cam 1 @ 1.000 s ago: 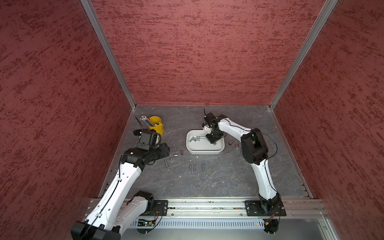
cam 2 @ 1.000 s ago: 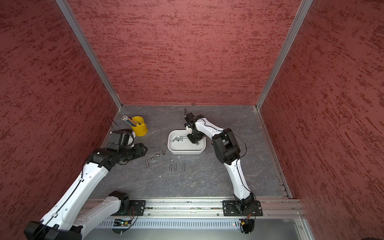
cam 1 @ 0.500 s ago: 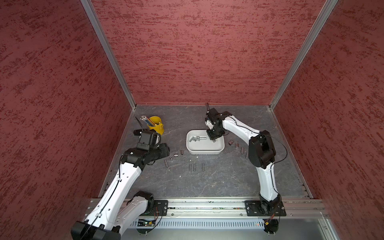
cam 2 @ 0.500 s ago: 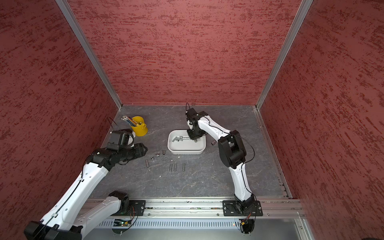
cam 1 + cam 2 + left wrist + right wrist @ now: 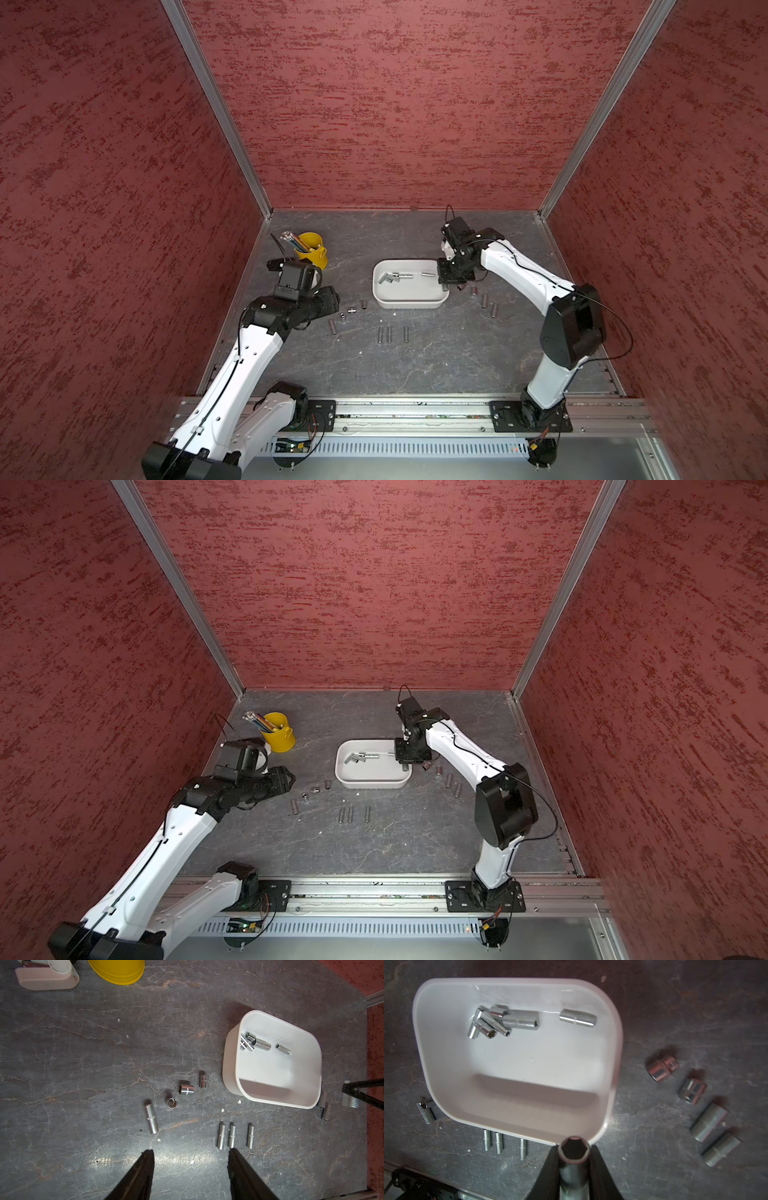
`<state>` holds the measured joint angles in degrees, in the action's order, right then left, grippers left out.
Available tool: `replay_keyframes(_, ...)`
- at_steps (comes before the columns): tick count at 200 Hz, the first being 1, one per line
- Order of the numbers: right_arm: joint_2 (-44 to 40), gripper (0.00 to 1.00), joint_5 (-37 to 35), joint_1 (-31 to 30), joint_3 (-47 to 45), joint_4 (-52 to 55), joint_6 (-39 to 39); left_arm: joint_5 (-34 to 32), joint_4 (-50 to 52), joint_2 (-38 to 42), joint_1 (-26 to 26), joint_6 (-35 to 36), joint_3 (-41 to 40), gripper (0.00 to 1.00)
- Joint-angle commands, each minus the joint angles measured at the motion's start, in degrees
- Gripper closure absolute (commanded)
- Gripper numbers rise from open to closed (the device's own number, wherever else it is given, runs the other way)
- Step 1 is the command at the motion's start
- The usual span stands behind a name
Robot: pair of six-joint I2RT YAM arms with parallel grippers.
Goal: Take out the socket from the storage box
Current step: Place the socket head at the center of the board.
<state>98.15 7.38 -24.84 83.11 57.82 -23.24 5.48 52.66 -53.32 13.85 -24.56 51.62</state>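
A socket (image 5: 572,1167) is gripped between the jaws of the right gripper (image 5: 574,1148). It seems to be held about upright, and its six-sided hole is seen at one end. It is hung right at the end rim of the storage box (image 5: 409,305), on the right arm's side. More sockets (image 5: 517,1021) are seen lying flat inside the box. Bare table (image 5: 643,1126) is found just past that rim. Four other sockets (image 5: 708,1124) lie beyond it and should not be bumped. Room to set down is best looked for past them, at the far end of their row from the box. The left gripper (image 5: 190,1150) is seen open and empty, well apart from the box.
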Motion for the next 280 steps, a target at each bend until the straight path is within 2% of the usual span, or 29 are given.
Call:
replay_keyframes(1, -7.11, 0.94, -1.91, 5.56, -8.11, -3.65, -3.11, -0.35, -0.9, -0.05, 0.43, 0.91, -0.37, 0.41)
replay_keyframes(45, -19.51, 0.93, -4.06, 18.93, -26.93, -8.76, -3.76, -0.37, -0.9, -0.21, 0.74, 1.0, -0.2, 0.41)
replay_keyframes(91, -18.86, 0.92, -3.5, 27.09, -34.96, -14.47, -3.4, -0.24, -0.94, -0.09, 0.74, 1.0, -0.2, 0.41)
replay_keyframes(187, -10.18, 0.89, -6.34, 27.67, -35.43, -20.1, -3.21, -0.44, -0.79, 0.1, 0.74, 0.95, -0.29, 0.41)
replay_keyframes(280, -8.68, 0.68, -5.44, 27.67, -35.41, -19.88, -3.12, -0.36, -0.89, 0.13, 0.72, 1.0, -0.25, 0.4)
